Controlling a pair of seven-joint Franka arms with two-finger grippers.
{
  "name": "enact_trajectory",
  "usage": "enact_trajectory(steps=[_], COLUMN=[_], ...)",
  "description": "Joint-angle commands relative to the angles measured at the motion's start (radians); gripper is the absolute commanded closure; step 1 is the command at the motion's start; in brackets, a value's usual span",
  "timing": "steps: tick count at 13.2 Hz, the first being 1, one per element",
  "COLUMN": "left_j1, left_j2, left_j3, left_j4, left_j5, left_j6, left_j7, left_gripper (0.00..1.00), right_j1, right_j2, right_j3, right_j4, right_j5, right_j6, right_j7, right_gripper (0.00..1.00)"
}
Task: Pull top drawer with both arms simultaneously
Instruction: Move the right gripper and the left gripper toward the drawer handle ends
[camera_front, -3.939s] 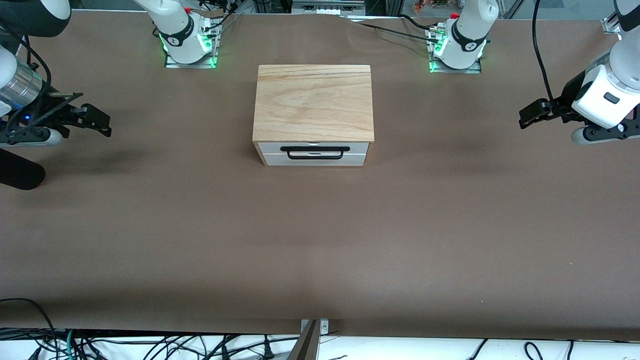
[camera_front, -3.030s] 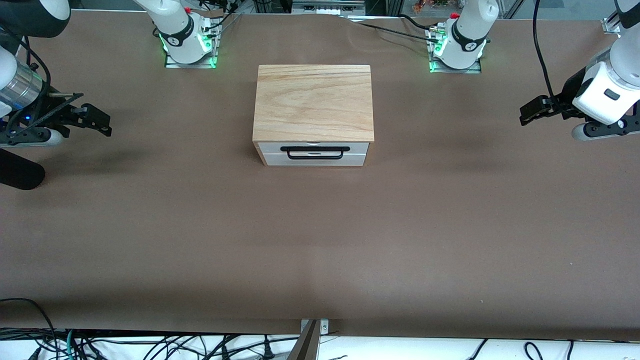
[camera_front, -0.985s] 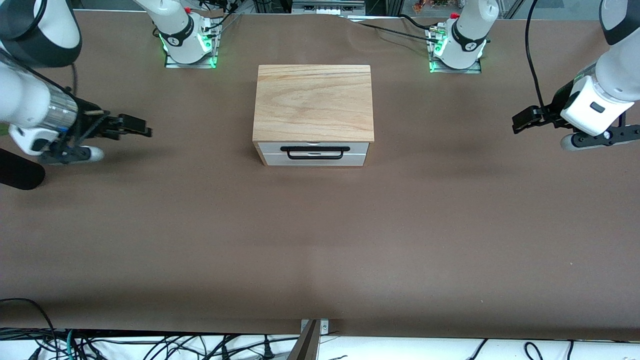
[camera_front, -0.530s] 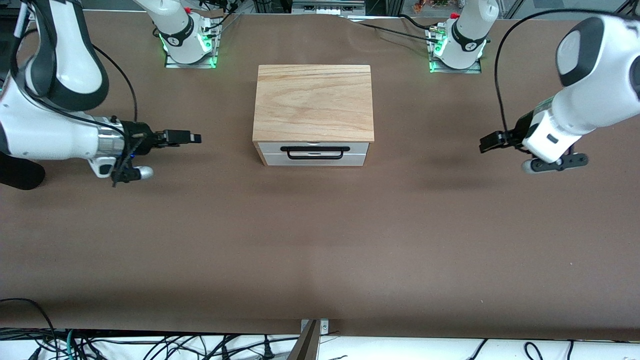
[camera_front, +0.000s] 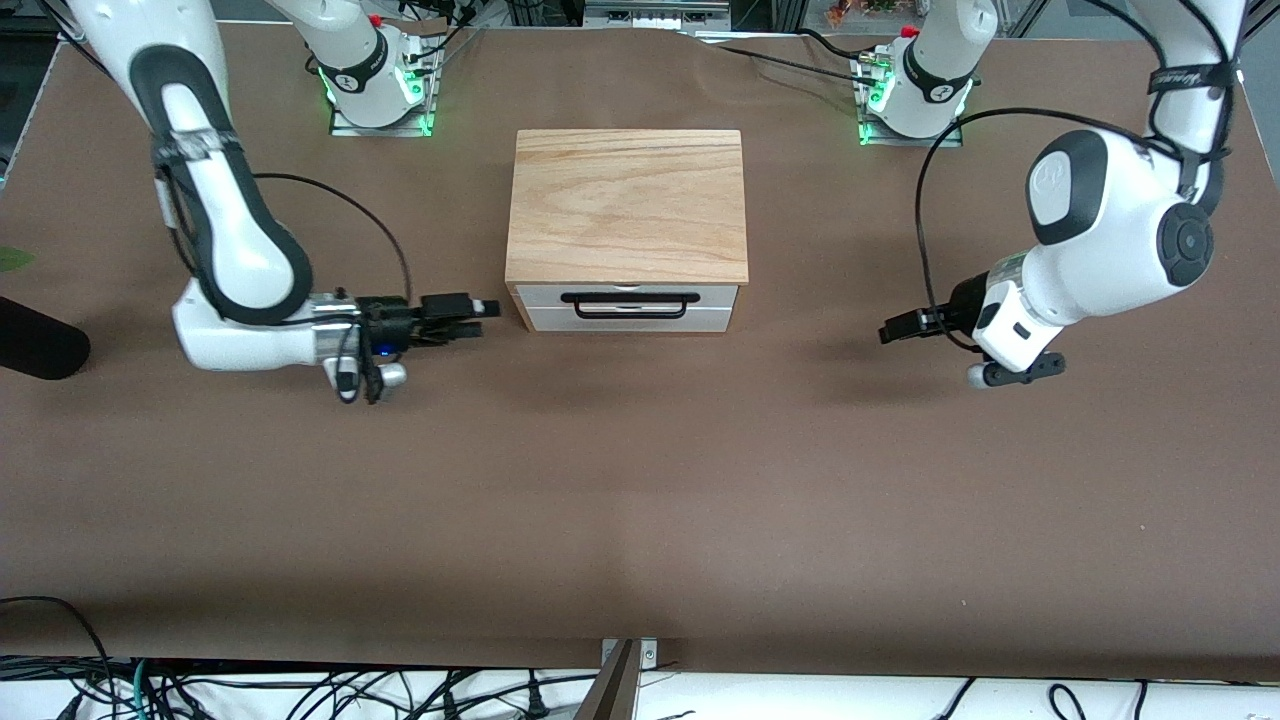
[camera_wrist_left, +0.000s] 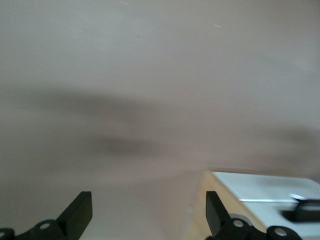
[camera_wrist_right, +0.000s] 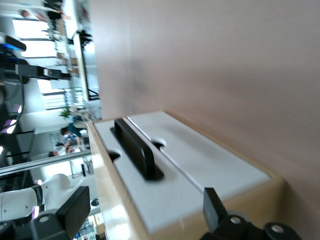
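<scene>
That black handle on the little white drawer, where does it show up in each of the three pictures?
Front view: the black handle runs across the top drawer, under the cabinet's oak top.
Left wrist view: only one end of it shows, at the picture's edge.
Right wrist view: seen close and tilted, on the white front.
Shared landmark: the white drawer front.
</scene>
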Motion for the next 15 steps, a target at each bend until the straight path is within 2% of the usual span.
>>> enact_trajectory(steps=[1,3,5,6,8,10,13,15], left_j1=[0.0,-0.022,-0.064,-0.087,-0.105,-0.122,-0.176,-0.202], left_j2=[0.046,0.109,0.174,0.195,0.229,0.258,0.316,0.335], left_j3=[0.002,0.004,0.013,0.024,0.027,0.027,0.025,0.024], left_j4=[-0.002,-0.002,-0.014,-0.021,-0.025,-0.065,-0.096,-0.108], left_j5=[-0.181,-0.372,-0.631,-0.708,-0.833,-1.003,-1.273,-1.355], left_j6=[0.021,0.021,0.019,0.019,0.01,-0.008,-0.089,-0.152], left_j7=[0.14,0.37,0.567,0.641,0.772,0.939,1.195,1.289], left_gripper=[0.0,0.0,0.0,0.0,0.0,0.0,0.0,0.0], right_j1=[0.006,0.026,0.04,0.045,0.045,0.052,0.059,0.057], right_j2=[0.032,0.067,0.09,0.104,0.108,0.116,0.121,0.124], right_j3=[0.078,0.085,0.102,0.102,0.102,0.105,0.105,0.105], right_j4=[-0.018,-0.018,-0.027,-0.032,-0.047,-0.061,-0.067,-0.077], right_j5=[0.156,0.252,0.287,0.29,0.3,0.355,0.378,0.378], right_j6=[0.089,0.093,0.097,0.096,0.094,0.085,0.082,0.067], right_j7=[-0.118,-0.213,-0.307,-0.345,-0.384,-0.389,-0.389,-0.389], right_gripper=[0.0,0.01,0.06,0.12,0.31,0.48,0.59,0.59])
